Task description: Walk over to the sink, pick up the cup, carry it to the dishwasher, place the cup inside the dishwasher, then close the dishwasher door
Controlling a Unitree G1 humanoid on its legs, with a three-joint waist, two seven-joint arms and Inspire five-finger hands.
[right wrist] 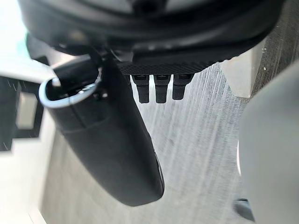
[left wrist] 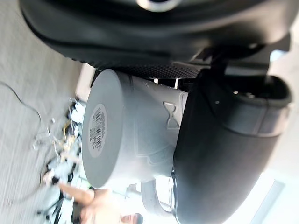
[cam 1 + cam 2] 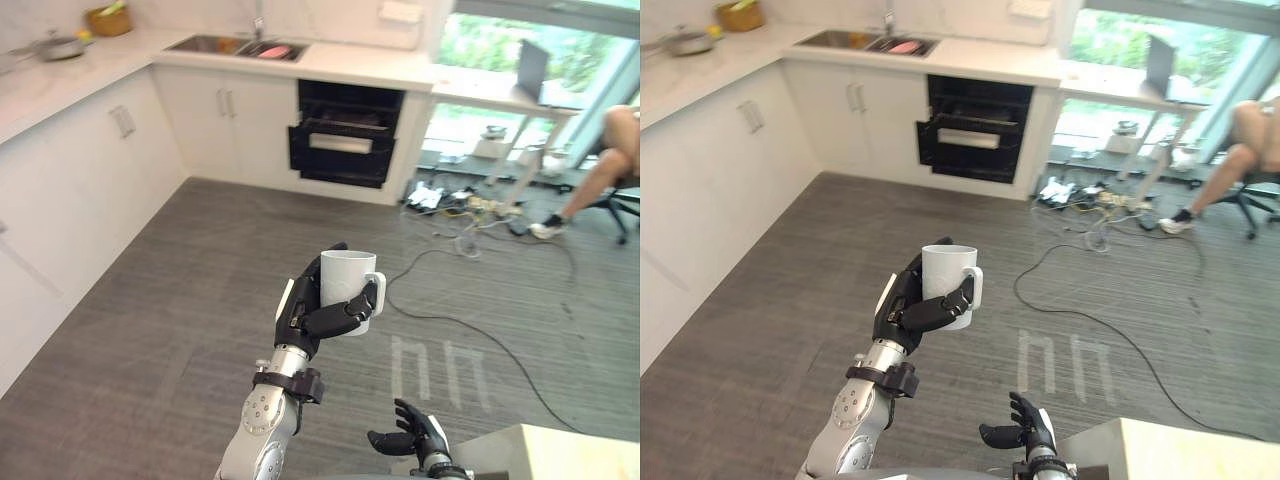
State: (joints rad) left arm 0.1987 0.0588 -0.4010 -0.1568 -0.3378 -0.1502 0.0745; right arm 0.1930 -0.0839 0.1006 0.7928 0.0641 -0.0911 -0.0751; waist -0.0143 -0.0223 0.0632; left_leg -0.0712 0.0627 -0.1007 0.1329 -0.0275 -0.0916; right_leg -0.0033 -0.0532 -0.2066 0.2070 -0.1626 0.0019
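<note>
under the far counter the dishwasher stands open, the sink up to its left. the left hand curls round the upright white cup, well apart from both; the right hand sits low, fingers loosely spread.

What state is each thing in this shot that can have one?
cup: upright, held in the air.
left hand: shut on the cup.
right hand: open, holding nothing.
dishwasher: door open.
cabinet doors: shut.
laptop: lid open.
</note>
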